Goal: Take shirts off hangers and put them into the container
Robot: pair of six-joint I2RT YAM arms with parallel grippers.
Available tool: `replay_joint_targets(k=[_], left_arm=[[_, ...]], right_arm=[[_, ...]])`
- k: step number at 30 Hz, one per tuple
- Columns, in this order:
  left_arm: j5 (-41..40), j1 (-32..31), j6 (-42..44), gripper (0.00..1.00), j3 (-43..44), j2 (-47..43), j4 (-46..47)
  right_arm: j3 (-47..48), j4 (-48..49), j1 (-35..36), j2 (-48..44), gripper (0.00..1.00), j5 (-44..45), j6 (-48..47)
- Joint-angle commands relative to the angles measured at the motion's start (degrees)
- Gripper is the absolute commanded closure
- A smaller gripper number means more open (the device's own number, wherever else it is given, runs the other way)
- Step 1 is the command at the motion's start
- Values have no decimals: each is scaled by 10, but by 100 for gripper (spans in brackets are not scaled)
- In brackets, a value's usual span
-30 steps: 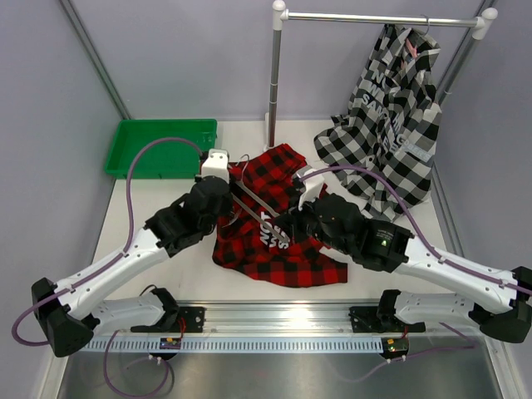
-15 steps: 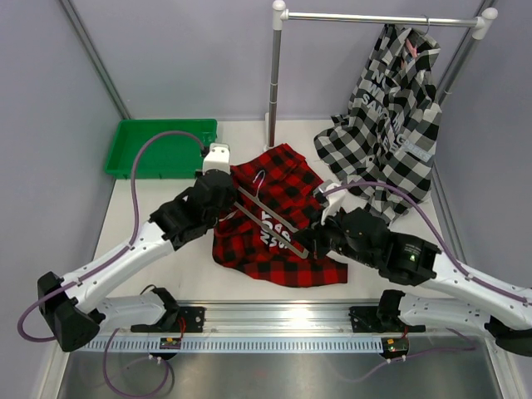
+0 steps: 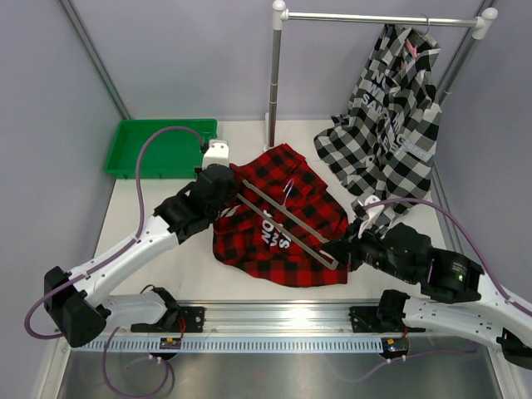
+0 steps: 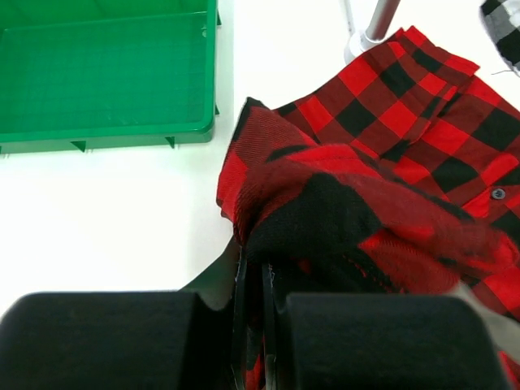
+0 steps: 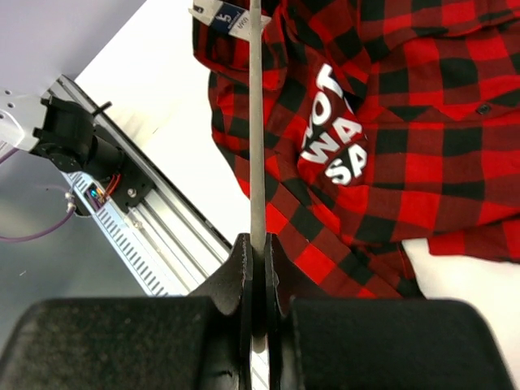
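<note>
The red-and-black shirt [image 3: 278, 224] lies crumpled on the table between my arms, white lettering up. My left gripper [image 3: 233, 194] is shut on a fold at its far left edge [image 4: 325, 203]. A grey flat-barred hanger [image 3: 287, 220] slants across and above the shirt. My right gripper [image 3: 339, 252] is shut on its near right end, and the hanger bar [image 5: 256, 122] runs straight out from the closed jaws. The black-and-white shirt [image 3: 395, 108] still hangs on its hanger from the rack rail [image 3: 378, 17] at the back right. The green container [image 3: 162, 148] sits at the back left with nothing in it.
The rack's upright post [image 3: 274, 79] stands just behind the red shirt, its foot [image 4: 378, 20] near the collar. The arms' metal mounting rail [image 3: 274, 320] runs along the near table edge. Grey walls close in on the left and right.
My right gripper has moved right and toward the near edge, drawing the hanger out across the red shirt. My left gripper kept its grip on the shirt and shifted slightly back.
</note>
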Motion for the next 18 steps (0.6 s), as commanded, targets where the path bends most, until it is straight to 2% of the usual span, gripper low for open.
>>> replay_joint_targets(k=[1,11,18], left_arm=[[-24,14,3,100,28,10,39],[-14,52,-5,100,19,36,33],[33,51,-24,100,21,15,6]], right_arm=[[5,-18,6,-26,100,27,3],[24,-50,6,-54,100,50,-1],[67,-43,6,-4,100,120,-16]])
